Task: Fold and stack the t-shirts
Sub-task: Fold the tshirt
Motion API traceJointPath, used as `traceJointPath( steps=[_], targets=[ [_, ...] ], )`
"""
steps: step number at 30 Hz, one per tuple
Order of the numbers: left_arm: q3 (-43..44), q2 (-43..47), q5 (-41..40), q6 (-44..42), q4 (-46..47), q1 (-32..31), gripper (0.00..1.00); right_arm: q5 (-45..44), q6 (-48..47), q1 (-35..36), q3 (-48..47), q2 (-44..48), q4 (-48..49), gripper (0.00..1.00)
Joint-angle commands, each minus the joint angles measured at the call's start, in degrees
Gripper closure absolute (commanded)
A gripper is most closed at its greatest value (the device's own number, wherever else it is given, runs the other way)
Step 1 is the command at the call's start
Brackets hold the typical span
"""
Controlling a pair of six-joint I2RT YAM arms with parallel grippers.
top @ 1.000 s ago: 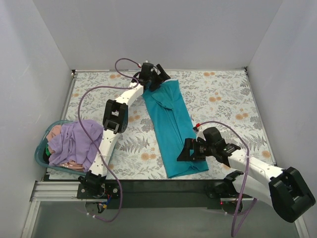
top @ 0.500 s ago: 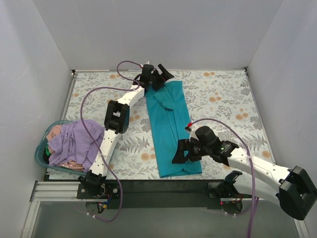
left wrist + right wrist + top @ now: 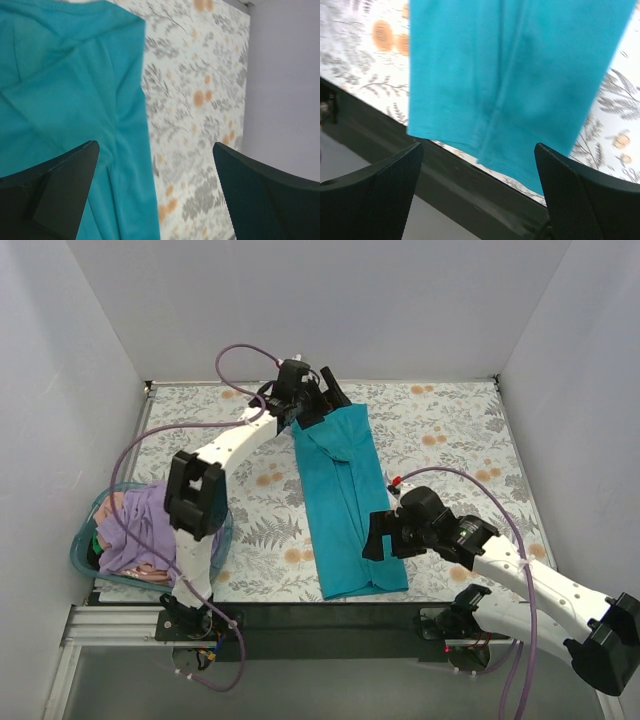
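Observation:
The teal-blue t-shirt (image 3: 345,500) lies on the floral table as a long narrow strip running from far to near. My left gripper (image 3: 333,400) is open and empty over the strip's far end; the left wrist view shows the teal cloth (image 3: 65,85) under its left finger (image 3: 55,190). My right gripper (image 3: 378,543) is open and empty above the strip's near right edge; the right wrist view shows the shirt's hem (image 3: 515,90) at the table's front edge. The lavender t-shirt (image 3: 140,530) lies heaped in the basket, over a pinkish one (image 3: 112,508).
The translucent blue plastic basket (image 3: 80,545) stands at the near left, with my left arm's elbow (image 3: 195,495) above its right side. Grey walls close the table on three sides. The dark front rail (image 3: 470,190) runs just below the shirt's hem.
The shirt's near end has shifted left. My right gripper followed it left, then drew back a little to the right. My left arm's elbow swung left toward the basket; its gripper stayed at the far end.

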State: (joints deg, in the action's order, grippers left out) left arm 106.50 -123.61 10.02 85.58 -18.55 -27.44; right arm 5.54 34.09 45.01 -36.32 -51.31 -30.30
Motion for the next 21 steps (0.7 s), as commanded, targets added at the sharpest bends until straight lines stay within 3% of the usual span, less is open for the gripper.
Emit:
traceJointPath(
  steps=[1, 5, 9, 12, 15, 21],
  targets=[
    [-10.7, 17.7, -9.2, -2.8, -4.9, -4.9, 0.02, -5.5, 1.0, -0.5, 0.5, -0.7, -6.7, 0.01],
    [-37.0, 32.9, -12.5, 2.9, -4.7, -10.2, 0.02, -7.6, 3.6, -1.4, 3.4, 0.7, -7.6, 0.02],
    [-53.2, 44.9, -14.1, 11.8, -5.1, -21.2, 0.02, -4.2, 2.0, -1.9, 4.8, 2.0, -10.2, 0.02],
    [-59.4, 50.9, -18.3, 18.0, -10.9, -29.4, 0.02, -3.6, 2.5, -2.2, 6.1, 2.1, -12.1, 0.02],
    [-64.1, 55.2, -17.7, 24.4, -17.5, -34.2, 0.02, -3.0, 3.0, -2.4, 7.8, 2.4, -12.4, 0.02],
    [-69.0, 56.9, -13.5, 27.2, -14.1, -37.0, 0.04, -1.9, 4.7, -2.6, 10.1, 4.5, -12.1, 0.09]
  ],
)
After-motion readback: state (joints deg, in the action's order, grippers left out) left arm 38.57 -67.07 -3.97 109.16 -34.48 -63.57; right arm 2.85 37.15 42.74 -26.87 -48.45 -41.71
